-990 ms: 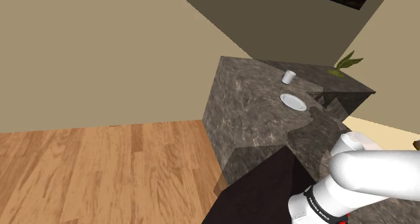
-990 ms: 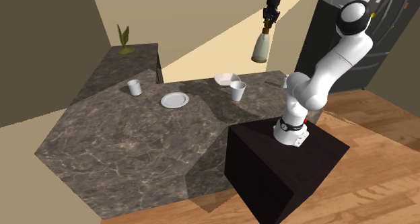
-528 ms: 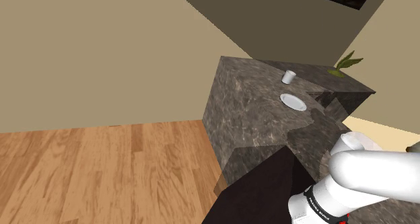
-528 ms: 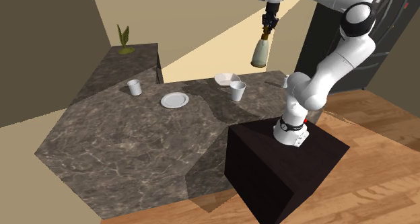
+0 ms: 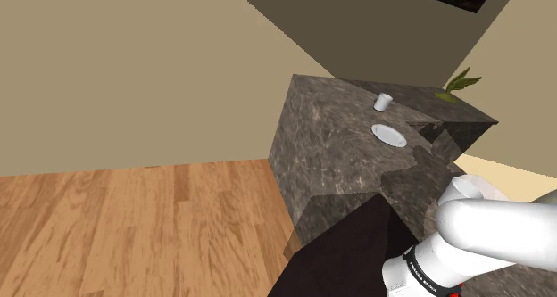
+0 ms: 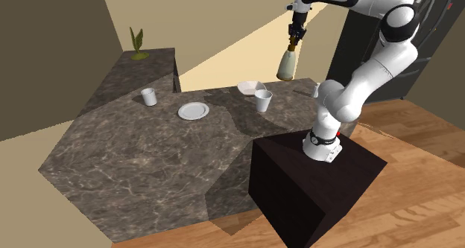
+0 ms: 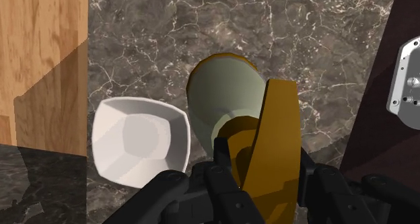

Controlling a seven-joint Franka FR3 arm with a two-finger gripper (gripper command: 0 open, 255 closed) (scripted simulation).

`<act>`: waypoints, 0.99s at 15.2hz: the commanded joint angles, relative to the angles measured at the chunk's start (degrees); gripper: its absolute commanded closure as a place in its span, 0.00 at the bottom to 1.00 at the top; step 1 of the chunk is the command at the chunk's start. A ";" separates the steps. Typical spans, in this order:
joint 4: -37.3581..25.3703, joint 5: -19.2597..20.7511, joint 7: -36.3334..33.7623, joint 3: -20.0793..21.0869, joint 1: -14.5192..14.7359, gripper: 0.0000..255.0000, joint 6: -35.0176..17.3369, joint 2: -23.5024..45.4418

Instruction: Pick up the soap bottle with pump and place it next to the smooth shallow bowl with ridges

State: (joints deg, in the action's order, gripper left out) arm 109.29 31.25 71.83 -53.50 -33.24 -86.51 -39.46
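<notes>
Looking across the dark marbled counter (image 6: 134,164) in the second exterior view, you see the white arm (image 6: 369,71) on its black stand (image 6: 313,187), the gripper (image 6: 296,36) clenched on the soap bottle (image 6: 285,65), which hangs in the air over the counter. Your wrist view adds the amber pump (image 7: 272,142) clasped between the fingers and the white bowl (image 7: 140,142), its bare inside showing, just beside the bottle's pale body. A white cup (image 6: 263,100) stands near that bowl; a plate (image 6: 193,111) lies well apart.
</notes>
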 commanded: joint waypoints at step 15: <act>12.62 3.98 -2.23 -3.69 -1.84 1.00 -10.35 -3.13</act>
State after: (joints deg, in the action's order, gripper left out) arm 121.29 34.94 69.65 -56.76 -35.07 -96.12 -42.51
